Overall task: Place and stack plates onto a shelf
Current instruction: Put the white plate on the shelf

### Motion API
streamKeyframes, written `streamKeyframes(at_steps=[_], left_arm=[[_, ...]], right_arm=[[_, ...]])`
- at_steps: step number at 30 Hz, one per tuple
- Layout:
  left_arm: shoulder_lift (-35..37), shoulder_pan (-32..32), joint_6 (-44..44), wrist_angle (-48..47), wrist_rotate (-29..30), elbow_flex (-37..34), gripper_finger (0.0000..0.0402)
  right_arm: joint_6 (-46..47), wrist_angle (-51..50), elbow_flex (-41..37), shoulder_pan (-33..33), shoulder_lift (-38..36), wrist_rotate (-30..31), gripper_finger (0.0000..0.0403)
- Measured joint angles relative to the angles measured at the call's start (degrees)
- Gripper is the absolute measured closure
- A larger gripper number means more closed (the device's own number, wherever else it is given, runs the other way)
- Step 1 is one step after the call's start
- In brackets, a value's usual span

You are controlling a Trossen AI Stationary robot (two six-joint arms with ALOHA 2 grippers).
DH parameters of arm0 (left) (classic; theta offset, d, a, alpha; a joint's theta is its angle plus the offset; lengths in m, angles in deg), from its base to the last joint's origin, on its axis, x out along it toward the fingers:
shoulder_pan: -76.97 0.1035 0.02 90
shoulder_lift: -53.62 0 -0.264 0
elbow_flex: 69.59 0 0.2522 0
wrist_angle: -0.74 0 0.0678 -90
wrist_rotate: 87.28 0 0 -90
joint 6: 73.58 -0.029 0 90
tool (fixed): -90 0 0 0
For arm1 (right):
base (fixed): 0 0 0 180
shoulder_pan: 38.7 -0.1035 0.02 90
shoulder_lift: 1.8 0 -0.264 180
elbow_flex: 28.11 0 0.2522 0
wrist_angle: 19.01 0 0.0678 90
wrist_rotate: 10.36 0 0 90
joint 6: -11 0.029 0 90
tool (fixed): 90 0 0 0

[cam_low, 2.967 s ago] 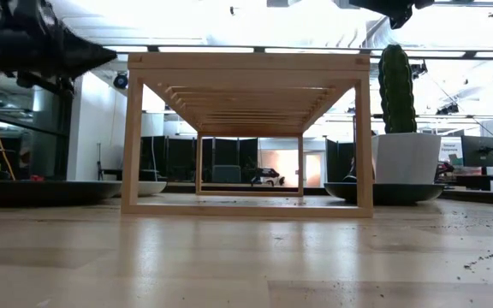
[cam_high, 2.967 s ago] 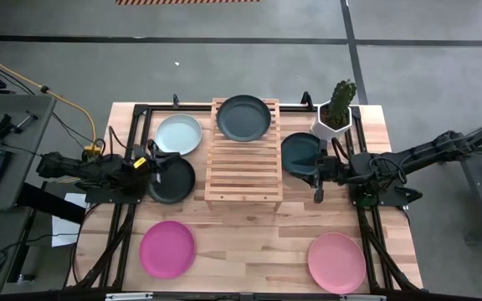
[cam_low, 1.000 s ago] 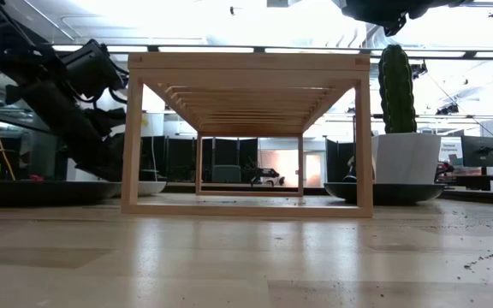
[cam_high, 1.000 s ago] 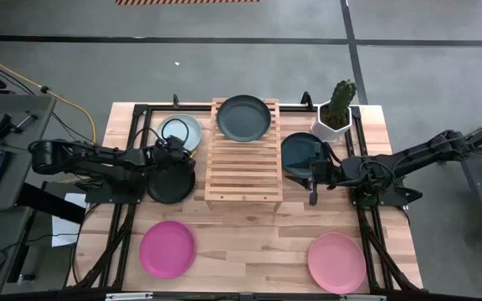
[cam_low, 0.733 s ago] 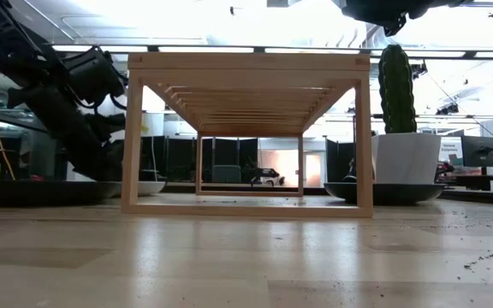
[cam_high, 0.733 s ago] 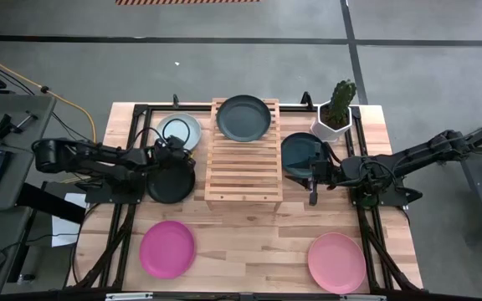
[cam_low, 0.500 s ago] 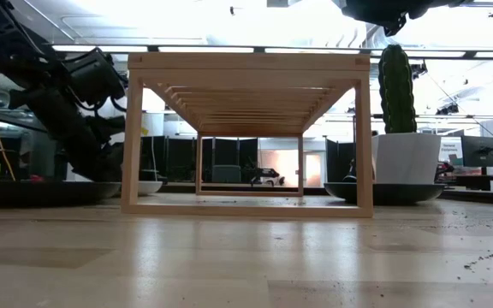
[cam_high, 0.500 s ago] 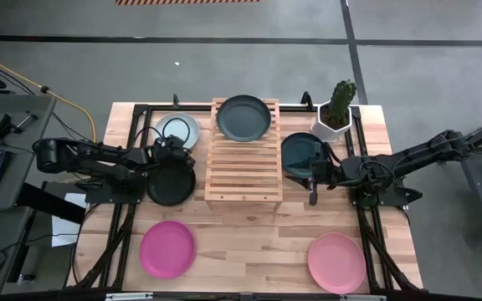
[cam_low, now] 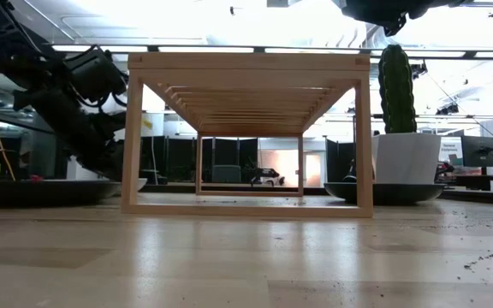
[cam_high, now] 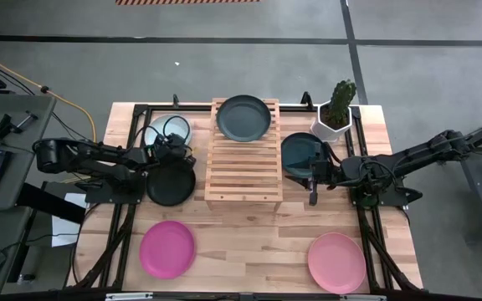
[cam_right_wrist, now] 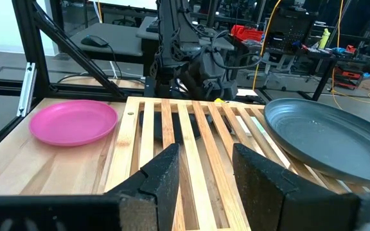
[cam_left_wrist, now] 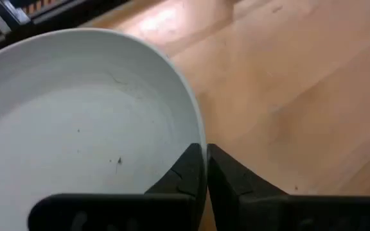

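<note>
The left pincer (cam_left_wrist: 205, 168) has clenched on the rim of the pale mint plate (cam_left_wrist: 76, 122); half a second ago its fingers stood spread over that rim, and now the two dark fingertips (cam_left_wrist: 188, 170) meet with the plate's edge pinched between them. In the high view the left pincer (cam_high: 176, 144) sits at the near edge of the mint plate (cam_high: 159, 127), which has slid a little toward the table's far left corner compared with a second ago. Just on the near side of this pincer lies the black plate (cam_high: 171, 183) on the tabletop (cam_high: 249, 242), unmoved. Beside the pincer, toward the middle, stands the shelf (cam_high: 243, 167), with a dark teal-grey plate (cam_high: 243, 117) resting on its far end, as before. Farther out toward the front edge lies the magenta plate (cam_high: 167, 248).

The right pincer (cam_high: 315, 177) has not shifted over the last second: it hangs with its fingers (cam_right_wrist: 166, 170) apart, holding nothing, at the near rim of another dark plate (cam_high: 300, 154) on the shelf's other side. Its wrist view looks across the slats (cam_right_wrist: 191, 135) toward the left arm. Beyond that dark plate stands the cactus pot (cam_high: 336, 113); toward the front right corner lies the salmon pink plate (cam_high: 336, 261), where it lay earlier.
</note>
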Motion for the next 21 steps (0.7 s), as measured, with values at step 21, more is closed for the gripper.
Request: streamKeyframes(at_steps=[21], left_arm=[[2.6,-6.2,-1.2,-14.0,5.9,8.8,0.04]], right_arm=[[1.4,-0.3,0.0,0.0,0.0,0.0,0.0267]])
